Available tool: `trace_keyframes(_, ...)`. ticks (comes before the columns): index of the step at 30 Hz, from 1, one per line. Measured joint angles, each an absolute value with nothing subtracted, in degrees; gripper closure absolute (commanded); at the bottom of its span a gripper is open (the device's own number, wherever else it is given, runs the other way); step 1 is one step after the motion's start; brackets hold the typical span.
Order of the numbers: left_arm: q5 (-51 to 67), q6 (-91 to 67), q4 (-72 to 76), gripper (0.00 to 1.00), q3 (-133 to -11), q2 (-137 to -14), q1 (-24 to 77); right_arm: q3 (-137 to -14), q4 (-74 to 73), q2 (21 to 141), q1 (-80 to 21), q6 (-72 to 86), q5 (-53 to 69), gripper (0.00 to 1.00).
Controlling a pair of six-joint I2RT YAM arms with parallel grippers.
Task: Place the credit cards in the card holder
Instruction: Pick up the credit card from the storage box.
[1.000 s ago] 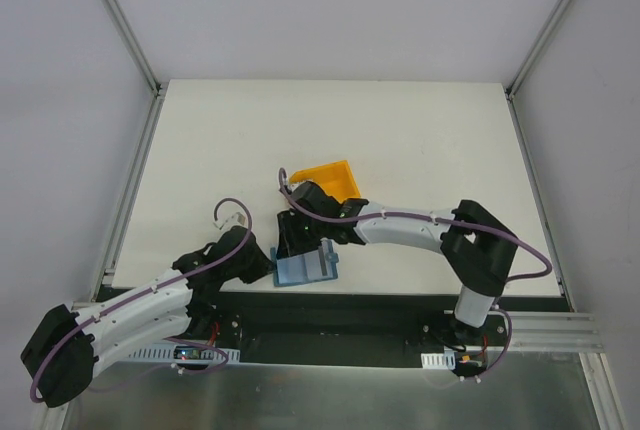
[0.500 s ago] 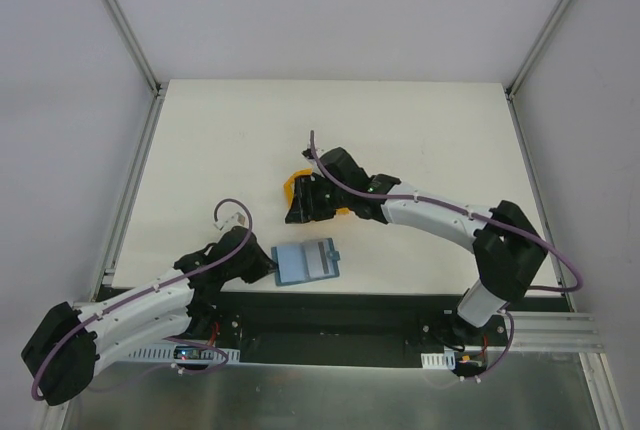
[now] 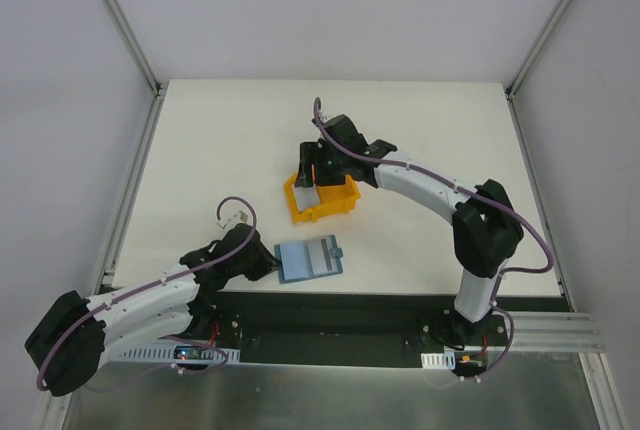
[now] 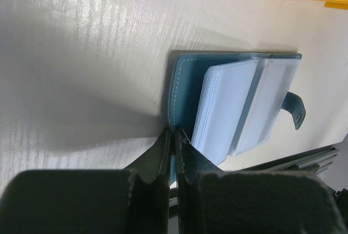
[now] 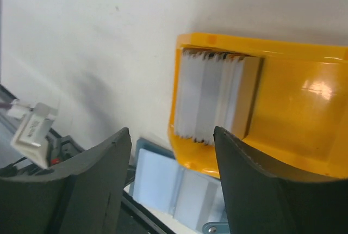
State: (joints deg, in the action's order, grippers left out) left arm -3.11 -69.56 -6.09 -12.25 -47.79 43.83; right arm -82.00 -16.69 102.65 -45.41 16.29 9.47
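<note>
The card holder (image 3: 308, 259) lies open near the table's front edge, its pale blue pockets (image 4: 234, 103) facing up. My left gripper (image 4: 174, 134) is shut on the holder's left cover edge; from above it (image 3: 271, 267) sits at the wallet's left side. The credit cards (image 5: 209, 95) stand on edge as a pale stack in the left end of the yellow bin (image 5: 293, 114). My right gripper (image 5: 173, 133) hovers open above that stack with nothing between its fingers; seen from above, it (image 3: 308, 174) hangs over the bin's (image 3: 335, 208) left part.
A white cable connector (image 3: 232, 218) sticks up from my left arm, left of the wallet. The black base strip (image 3: 350, 308) borders the table just in front of the wallet (image 5: 168, 185). The yellow bin stands a short way behind the wallet.
My right arm has swung away from the wallet, back over the yellow bin, and its jaws have widened. The left gripper has kept its hold on the wallet's edge.
</note>
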Motion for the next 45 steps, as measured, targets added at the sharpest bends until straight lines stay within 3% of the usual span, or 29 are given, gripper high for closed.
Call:
trace_keyframes(16, -2.9, -69.7, -3.2, 1.00, -12.8, -51.0, 43.8, -84.9, -20.8, 114.5, -41.5, 13.9, 13.8, 0.29)
trace_keyframes(30, -2.0, -69.6, -2.4, 1.00, -13.0, -51.8, 43.8, -85.8, -19.7, 115.7, -40.5, 13.0, 17.5, 0.55)
trace_keyframes(43, -1.5, -69.6, -2.1, 1.00, -13.0, -52.1, 43.8, -85.8, -19.7, 114.1, -40.3, 12.8, 18.5, 0.70)
trace_keyframes(45, -1.5, -69.6, -2.0, 1.00, -13.0, -52.1, 43.8, -85.8, -19.7, 113.8, -40.3, 12.8, 18.5, 0.77)
